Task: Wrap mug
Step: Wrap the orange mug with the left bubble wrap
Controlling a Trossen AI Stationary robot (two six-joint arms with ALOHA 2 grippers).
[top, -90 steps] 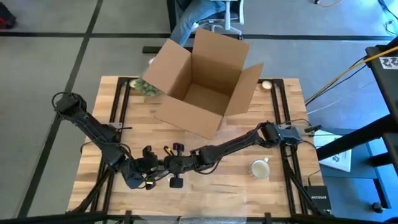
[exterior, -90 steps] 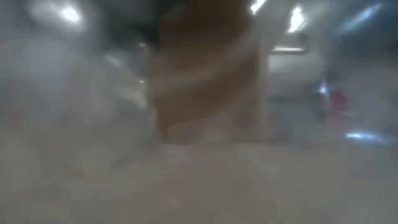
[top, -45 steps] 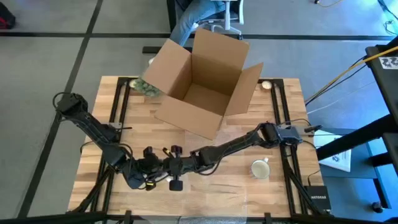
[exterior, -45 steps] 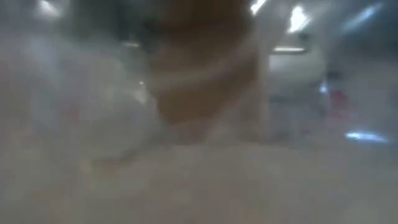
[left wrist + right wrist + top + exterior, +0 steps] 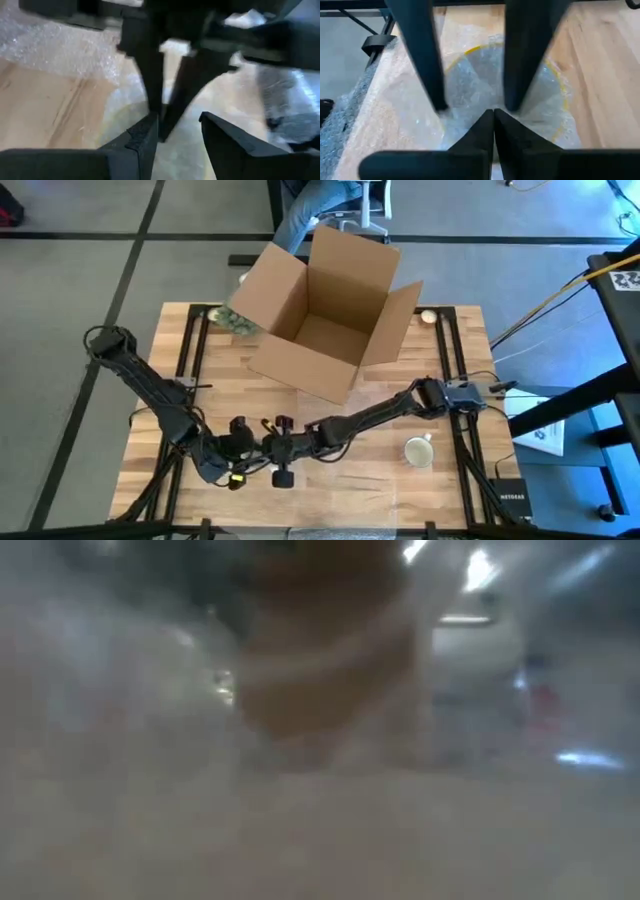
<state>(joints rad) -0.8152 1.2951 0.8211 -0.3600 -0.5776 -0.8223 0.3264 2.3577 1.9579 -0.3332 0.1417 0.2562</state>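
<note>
Spanning the scene, wooden surface [image 5: 330, 480]. Standing far beyond both end effectors, open cardboard box [image 5: 325, 310]. Lying under both end effectors along the near edge, bubble wrap [image 5: 395, 115], with a yellow-rimmed round shape showing through it, identity unclear. Resting well off to the right end effector's outer side, bare and unwrapped, white mug [image 5: 418, 451]. Facing each other at the near-middle: left end effector [image 5: 175, 137] with fingers apart over the wrap; right end effector [image 5: 493, 125] with fingers pressed together, tips meeting at the wrap.
</note>
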